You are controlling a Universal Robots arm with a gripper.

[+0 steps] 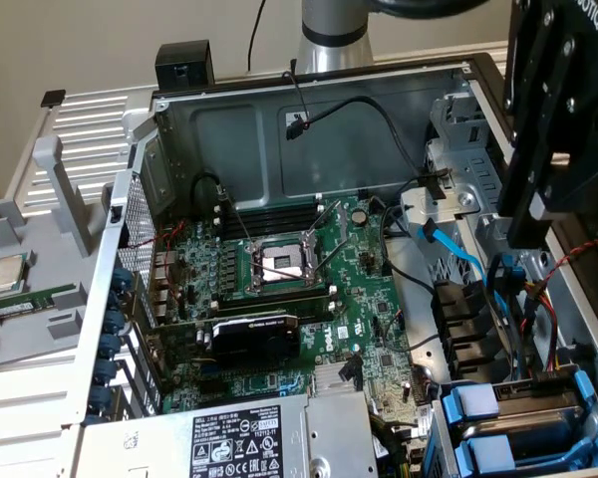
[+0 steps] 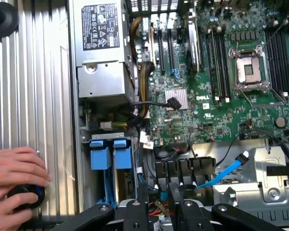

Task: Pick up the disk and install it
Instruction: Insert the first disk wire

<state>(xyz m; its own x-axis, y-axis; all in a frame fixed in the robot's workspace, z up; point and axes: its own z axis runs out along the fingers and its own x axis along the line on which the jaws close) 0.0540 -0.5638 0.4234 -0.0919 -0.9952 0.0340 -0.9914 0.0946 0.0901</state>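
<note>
Two blue-framed drives stand side by side in the drive bay [image 2: 111,192] at the case's corner, one [image 2: 100,156] beside the other [image 2: 122,154]. I cannot tell which of them is the disk. In the exterior view their blue tabs [image 1: 475,403] show at the lower right. My gripper [image 2: 159,197] hangs above the case, over the cables next to that bay, high at the exterior view's right [image 1: 558,229]. It is open, and red wires and black cables show in the gap.
The motherboard [image 1: 309,289] with its bare processor socket [image 1: 279,264] fills the case floor. The power supply [image 2: 98,48] lies beside the bay. A blue data cable [image 2: 226,171] crosses a metal bracket. A processor chip [image 1: 5,274] rests on the grey tray outside. A person's hand [image 2: 14,166] rests on a black knob [image 2: 24,195].
</note>
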